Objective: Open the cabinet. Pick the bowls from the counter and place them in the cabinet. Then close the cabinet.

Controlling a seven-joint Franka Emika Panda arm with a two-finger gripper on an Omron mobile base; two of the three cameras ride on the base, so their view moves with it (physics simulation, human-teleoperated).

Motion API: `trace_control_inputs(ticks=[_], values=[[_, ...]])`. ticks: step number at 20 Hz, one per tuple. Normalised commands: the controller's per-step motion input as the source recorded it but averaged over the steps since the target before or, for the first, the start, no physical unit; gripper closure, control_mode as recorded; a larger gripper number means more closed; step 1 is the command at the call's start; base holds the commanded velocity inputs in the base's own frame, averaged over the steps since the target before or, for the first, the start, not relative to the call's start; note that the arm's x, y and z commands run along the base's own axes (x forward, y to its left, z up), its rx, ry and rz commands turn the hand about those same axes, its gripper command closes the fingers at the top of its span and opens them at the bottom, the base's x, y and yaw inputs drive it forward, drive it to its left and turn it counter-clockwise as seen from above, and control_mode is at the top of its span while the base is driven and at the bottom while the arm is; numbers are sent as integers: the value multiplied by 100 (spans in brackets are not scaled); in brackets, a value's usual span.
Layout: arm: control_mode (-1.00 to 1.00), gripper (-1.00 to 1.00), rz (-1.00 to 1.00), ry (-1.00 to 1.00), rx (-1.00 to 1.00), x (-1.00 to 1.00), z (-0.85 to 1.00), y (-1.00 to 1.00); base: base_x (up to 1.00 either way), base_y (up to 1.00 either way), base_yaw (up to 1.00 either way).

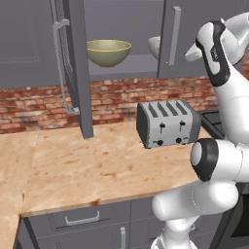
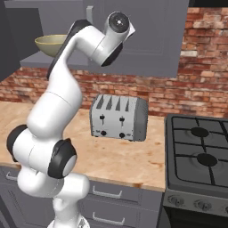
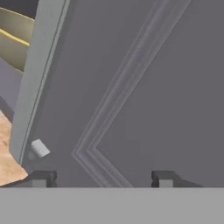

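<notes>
The dark grey two-door cabinet (image 1: 78, 68) hangs above the light tan stone-look counter (image 1: 87, 170) with reddish-brown streaks. Its left door (image 1: 73, 63) stands swung out towards the room, its long silver bar handle (image 1: 61, 68) facing the camera, while the right door (image 1: 194, 39) with its own silver handle (image 1: 173, 35) lies nearly flat across the front. On the shelf inside sit the 2 bowls: the glossy olive-tan bowl (image 1: 109, 51) in the open gap, and the white marbled bowl (image 1: 154, 46) peeking from behind the right door's edge.

In the hand view the gripper (image 3: 103, 178) faces the recessed panel of the right door close up, its 2 dark fingertips (image 3: 41, 178) well apart with nothing between them; the tan bowl's rim shows past the door's edge.

A silver 4-slot toaster (image 1: 168, 124) stands on the counter before the red brick wall (image 1: 121, 99). A black gas hob (image 2: 198, 156) adjoins the counter on the right, and grey drawer fronts (image 1: 82, 219) run below. No writing is legible anywhere.
</notes>
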Motion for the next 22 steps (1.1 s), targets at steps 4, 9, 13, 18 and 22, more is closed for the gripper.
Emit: trace_control_inputs(ticks=[4, 9, 13, 18, 22], values=[[-100, -100, 0, -1, 0, -29, 0, -20, 0, 0, 0], [-100, -100, 0, -8, 0, -82, 7, -3, 0, 0, 0], [-100, -100, 0, -14, 0, -100, 5, 0, 0, 0, 0], [-100, -100, 0, -18, 0, -96, 1, 22, 0, 0, 0], [-100, -100, 0, -20, 0, -91, 0, 47, 0, 0, 0]])
